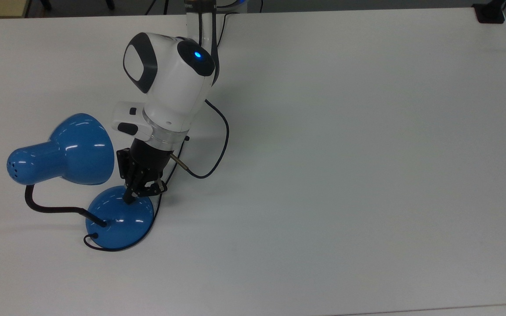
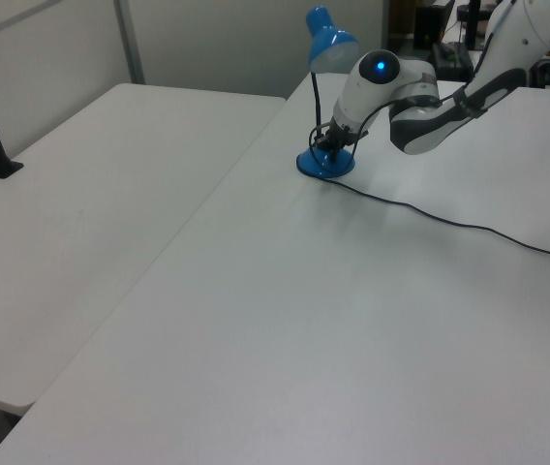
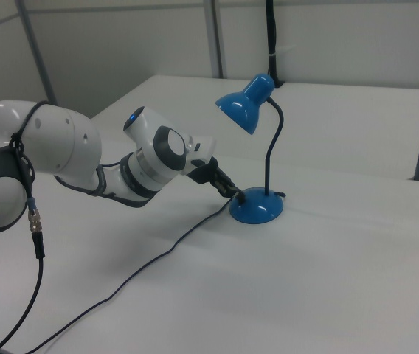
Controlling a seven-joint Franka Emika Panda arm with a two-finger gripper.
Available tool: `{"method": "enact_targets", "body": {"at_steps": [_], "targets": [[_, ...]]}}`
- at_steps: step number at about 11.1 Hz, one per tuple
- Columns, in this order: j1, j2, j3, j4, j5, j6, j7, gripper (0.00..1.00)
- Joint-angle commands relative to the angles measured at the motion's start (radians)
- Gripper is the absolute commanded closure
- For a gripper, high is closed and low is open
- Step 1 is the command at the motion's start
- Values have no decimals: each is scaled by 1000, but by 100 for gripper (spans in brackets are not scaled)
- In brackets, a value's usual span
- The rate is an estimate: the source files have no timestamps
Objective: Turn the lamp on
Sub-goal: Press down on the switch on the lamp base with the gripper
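The lamp stands on the white table, with a glossy blue bell shade [image 1: 81, 149], a black bent gooseneck [image 1: 51, 209] and a round domed blue base [image 1: 119, 221]. My gripper [image 1: 128, 198] is shut with nothing held. Its tip rests on the upper part of the base's dome, covering the small black switch. The left view shows the gripper [image 2: 328, 148] pressed down on the base [image 2: 325, 166] below the shade [image 2: 331, 44]. In the right view the gripper [image 3: 236, 195] meets the base [image 3: 257, 211] from the right view's left.
The lamp's thin black cord [image 2: 449, 221] trails across the table from the base and passes under my arm. A second white table [image 2: 81, 194] adjoins in the left view. A black clamp [image 1: 490, 13] sits at the top view's upper right corner.
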Motion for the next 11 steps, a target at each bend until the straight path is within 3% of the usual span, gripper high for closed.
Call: {"method": "enact_targets", "body": {"at_steps": [1,11], "targets": [[-7,24,0,34,-32,24,29,100],[-14,73,-6,65,-62,27,30,100]]}}
